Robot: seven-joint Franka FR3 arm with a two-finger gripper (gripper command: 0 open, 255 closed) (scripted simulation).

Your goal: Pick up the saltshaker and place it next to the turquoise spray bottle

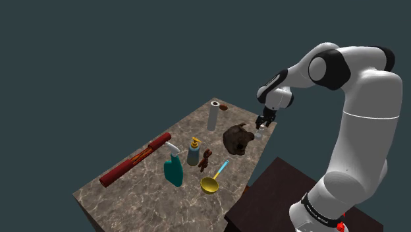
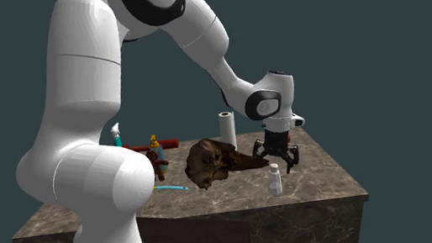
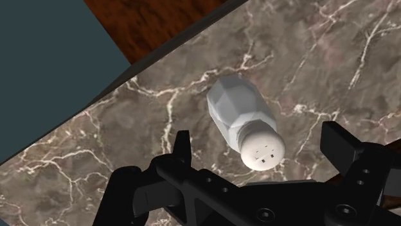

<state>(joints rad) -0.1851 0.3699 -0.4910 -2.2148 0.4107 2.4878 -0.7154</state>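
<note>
- Your all-black two-finger claw (image 2: 279, 159) hangs released, fingers spread, just above the pale grey faceted saltshaker with the dotted cap (image 3: 243, 119). It holds nothing.
- The saltshaker stands upright on the brown marble desk (image 1: 132, 198), just beside the dark brown lumpy object (image 1: 238, 139), between that lump and the desk's edge.
- Lower straight down until the fingers straddle the body below the cap, then close.
- A sideways nudge could tip it off the edge, so centre first.
- Lift above the lump before heading for the turquoise spray bottle (image 1: 174, 169) beyond it.
</note>
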